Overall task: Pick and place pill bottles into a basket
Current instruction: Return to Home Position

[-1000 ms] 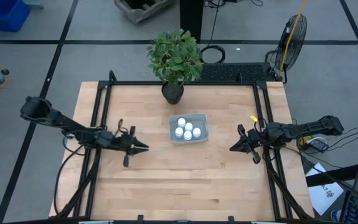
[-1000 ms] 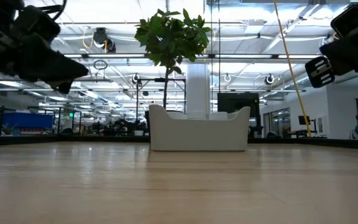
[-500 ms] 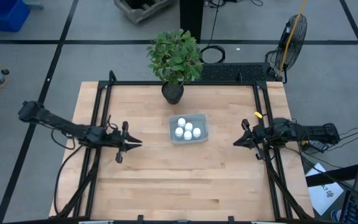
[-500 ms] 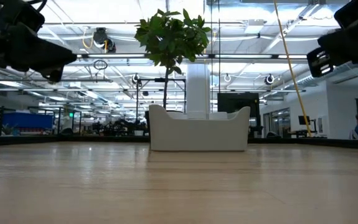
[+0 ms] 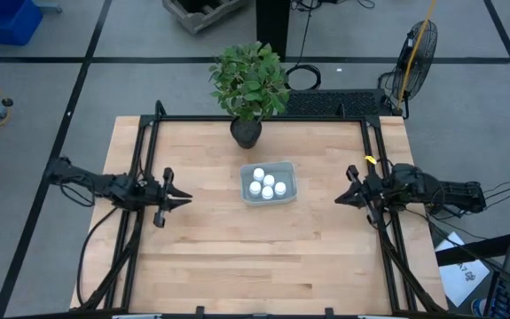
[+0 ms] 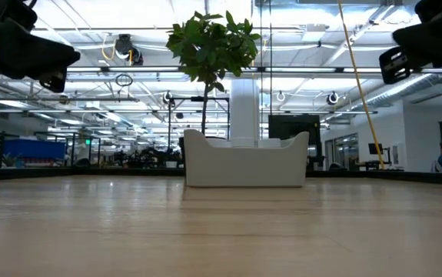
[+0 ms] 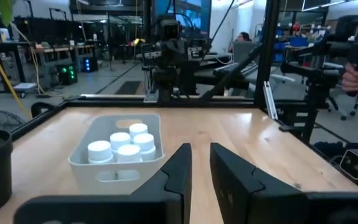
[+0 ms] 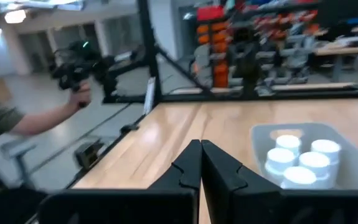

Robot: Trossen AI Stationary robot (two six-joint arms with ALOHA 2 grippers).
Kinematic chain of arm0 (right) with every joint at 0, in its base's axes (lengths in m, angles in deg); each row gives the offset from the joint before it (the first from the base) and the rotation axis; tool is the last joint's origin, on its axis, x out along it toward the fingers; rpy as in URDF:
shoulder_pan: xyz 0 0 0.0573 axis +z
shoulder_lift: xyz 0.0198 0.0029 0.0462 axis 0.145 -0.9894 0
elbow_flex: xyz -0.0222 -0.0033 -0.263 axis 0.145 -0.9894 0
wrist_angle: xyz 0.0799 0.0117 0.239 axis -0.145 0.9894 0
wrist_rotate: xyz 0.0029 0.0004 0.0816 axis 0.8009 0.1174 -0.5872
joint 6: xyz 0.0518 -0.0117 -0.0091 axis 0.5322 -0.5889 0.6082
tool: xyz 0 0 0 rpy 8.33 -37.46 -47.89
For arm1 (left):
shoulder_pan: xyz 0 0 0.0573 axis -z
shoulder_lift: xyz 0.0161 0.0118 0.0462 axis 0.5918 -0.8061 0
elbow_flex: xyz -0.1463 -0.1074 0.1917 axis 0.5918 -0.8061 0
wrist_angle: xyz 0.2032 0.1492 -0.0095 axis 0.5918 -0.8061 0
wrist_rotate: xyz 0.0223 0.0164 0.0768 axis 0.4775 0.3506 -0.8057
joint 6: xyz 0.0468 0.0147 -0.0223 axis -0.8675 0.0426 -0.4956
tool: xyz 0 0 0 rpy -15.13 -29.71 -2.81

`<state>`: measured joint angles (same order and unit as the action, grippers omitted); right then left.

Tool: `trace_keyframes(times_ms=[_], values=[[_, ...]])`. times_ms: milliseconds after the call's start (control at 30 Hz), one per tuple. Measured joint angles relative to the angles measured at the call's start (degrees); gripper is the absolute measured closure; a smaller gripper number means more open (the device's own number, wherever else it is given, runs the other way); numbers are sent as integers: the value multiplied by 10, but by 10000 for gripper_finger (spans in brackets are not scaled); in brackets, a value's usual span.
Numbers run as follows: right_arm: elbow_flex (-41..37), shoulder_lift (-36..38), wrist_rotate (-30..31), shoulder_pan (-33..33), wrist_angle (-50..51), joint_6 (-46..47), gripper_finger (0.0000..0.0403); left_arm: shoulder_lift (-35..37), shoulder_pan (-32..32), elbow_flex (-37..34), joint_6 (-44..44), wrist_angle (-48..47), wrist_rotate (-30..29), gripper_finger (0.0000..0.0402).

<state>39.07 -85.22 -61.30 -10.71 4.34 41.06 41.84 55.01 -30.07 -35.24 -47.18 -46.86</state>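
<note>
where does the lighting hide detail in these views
Low view: bright ceiling lights sit behind everything, so the left gripper and right gripper show as dark silhouettes at the top corners, and the basket reads as a flat pale shape. High view: even light, faint shadows, pill bottles plain in the basket. Left wrist view: light reflects off the table.

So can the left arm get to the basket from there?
Probably yes. The left gripper hangs left of the basket, pointing at it, and only bare table lies between them; the plant pot stands off that path.
</note>
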Motion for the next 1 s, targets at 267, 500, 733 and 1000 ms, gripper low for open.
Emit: trace_keyframes(times_ms=[267, 500, 733, 1000], values=[[-102, 0, 54, -3, -157, 46, 403, 30, 0, 1, 3, -17, -68, 341], [-104, -4, 111, -6, -132, 17, 403, 15, 0, 1, 9, -16, -109, 341], [-105, -5, 112, -6, -129, -8, 403, -21, 1, 1, 56, -15, -114, 341], [-106, -4, 111, -6, -132, -7, 403, -42, 0, 0, 89, 22, -119, 341]])
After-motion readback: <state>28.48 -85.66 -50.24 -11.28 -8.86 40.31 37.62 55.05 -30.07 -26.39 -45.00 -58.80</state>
